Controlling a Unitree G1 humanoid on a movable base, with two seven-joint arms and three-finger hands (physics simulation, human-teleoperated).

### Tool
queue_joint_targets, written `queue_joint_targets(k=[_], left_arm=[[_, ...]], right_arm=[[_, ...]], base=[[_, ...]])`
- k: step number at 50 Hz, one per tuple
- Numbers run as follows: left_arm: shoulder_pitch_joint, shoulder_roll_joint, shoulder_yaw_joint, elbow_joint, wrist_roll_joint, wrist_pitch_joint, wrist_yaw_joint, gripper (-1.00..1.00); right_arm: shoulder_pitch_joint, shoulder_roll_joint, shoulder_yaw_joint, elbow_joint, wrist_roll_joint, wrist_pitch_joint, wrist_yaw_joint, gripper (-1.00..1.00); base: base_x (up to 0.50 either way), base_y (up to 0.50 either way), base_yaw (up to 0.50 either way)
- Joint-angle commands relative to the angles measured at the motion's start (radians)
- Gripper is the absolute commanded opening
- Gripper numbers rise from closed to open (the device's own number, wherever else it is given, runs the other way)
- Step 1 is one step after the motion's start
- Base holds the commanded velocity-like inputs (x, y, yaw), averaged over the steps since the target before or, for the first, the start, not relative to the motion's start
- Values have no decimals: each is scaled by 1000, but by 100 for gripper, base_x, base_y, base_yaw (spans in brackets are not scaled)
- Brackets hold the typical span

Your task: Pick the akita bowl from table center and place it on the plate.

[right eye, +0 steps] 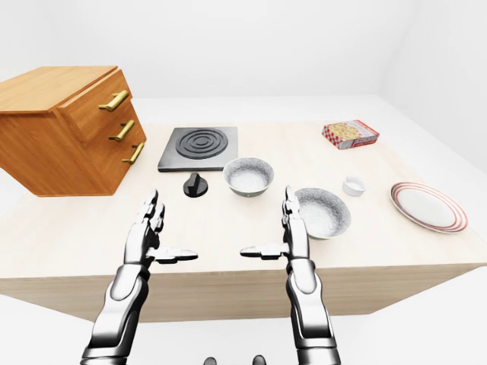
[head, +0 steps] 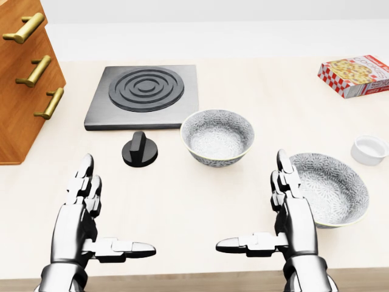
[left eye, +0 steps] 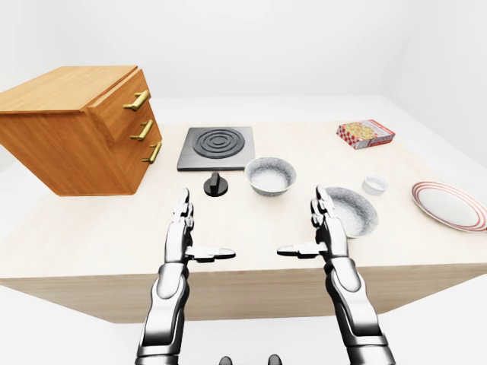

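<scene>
Table: pale wood top [left eye: 76, 236] in a plain white room. It spans almost the whole left-eye view, and its near edge crosses the lower part under both forearms.
Left hand: lower left of the head view [head: 82, 222], open and holding nothing. Its fingers [head: 85, 176] are straight and point up the frame, with the thumb stuck out to the right over bare table.
Right hand: lower right of centre in the head view [head: 295, 222], also open and empty. The fingers point up and the thumb points left; the two thumb tips are apart.
Bowl: upright in the middle of the head view [head: 217, 137]. It sits above and left of the right hand's fingertips, apart from both hands and nearer the right one.
Wider bowl: just right of the right hand [head: 334, 188]. The hand hides its left rim, so I cannot tell whether they touch.
Knob: black [head: 140, 149], left of the bowl and above the left hand.
Burner plate: dark square [head: 144, 91], just above the knob and near the bowl's upper left rim.
Little white dish: right edge of the head view [head: 369, 149], above the wider bowl.
Plate: red-ringed [left eye: 449, 204], far right by the table's right edge and well apart from the bowl. The wider bowl and the dish lie between them.
Box: upper right [left eye: 365, 134].
Drawer chest: upper left [left eye: 76, 129], with three brass handles.
Open room: bare table below the bowl, between the hands and out to the lower left.
</scene>
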Motion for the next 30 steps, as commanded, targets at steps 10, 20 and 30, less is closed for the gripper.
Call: queue_joint_targets(k=[10, 20, 30], left_arm=[[37, 16, 27, -232, 35, 68, -74, 100], [15, 21, 41, -219, 43, 68, -72, 100], [-27, 25, 38, -266, 55, 68, -77, 100]], right_arm=[[27, -10, -21, -144, -38, 69, 36, 100], [24, -15, -34, -165, -30, 80, 40, 100], [79, -13, -48, -292, 16, 80, 91, 100]], base=[[-9, -11, 0], [-38, -45, 0], [-11, -49, 0]])
